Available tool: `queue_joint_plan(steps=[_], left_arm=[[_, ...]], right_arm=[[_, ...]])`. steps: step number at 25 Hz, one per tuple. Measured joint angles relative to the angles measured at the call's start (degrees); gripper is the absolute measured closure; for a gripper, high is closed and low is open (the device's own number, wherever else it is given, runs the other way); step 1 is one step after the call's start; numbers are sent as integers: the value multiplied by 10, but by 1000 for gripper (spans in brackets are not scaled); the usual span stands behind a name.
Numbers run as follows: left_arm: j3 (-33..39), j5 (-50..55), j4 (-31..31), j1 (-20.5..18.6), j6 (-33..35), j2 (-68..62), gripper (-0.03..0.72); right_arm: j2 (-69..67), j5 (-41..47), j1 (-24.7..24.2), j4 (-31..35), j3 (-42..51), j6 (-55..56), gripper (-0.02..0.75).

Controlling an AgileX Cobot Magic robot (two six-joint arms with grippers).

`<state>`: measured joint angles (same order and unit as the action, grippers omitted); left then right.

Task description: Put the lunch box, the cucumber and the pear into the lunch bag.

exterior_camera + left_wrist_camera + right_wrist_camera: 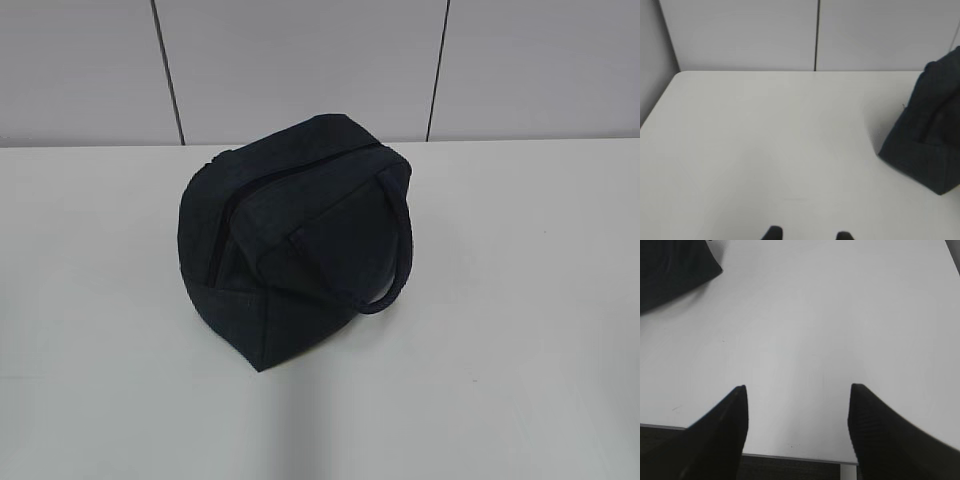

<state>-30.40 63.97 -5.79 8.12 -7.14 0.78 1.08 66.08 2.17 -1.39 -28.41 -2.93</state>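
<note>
The dark navy lunch bag point(290, 240) stands in the middle of the white table point(500, 300), its zipper shut and one looped handle hanging over its right side. It also shows at the right edge of the left wrist view point(930, 140) and at the top left corner of the right wrist view point(670, 270). The lunch box, the cucumber and the pear are not visible in any view. My left gripper point(807, 234) is open and empty, only its fingertips showing, above bare table left of the bag. My right gripper point(797, 390) is open and empty above the table's front edge.
A pale panelled wall point(300, 60) stands along the table's far edge. The table's front edge point(790, 457) shows between my right gripper's fingers, with dark floor below it. Neither arm shows in the exterior view.
</note>
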Motion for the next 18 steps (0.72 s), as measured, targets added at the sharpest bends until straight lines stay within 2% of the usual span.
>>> queue_joint_plan(steps=[4,18], left_arm=[[0,0,0,-22,0,0,485],[0,0,0,-24,0,0,485]], right_arm=[[0,0,0,0,0,0,251],[0,0,0,0,0,0,251]])
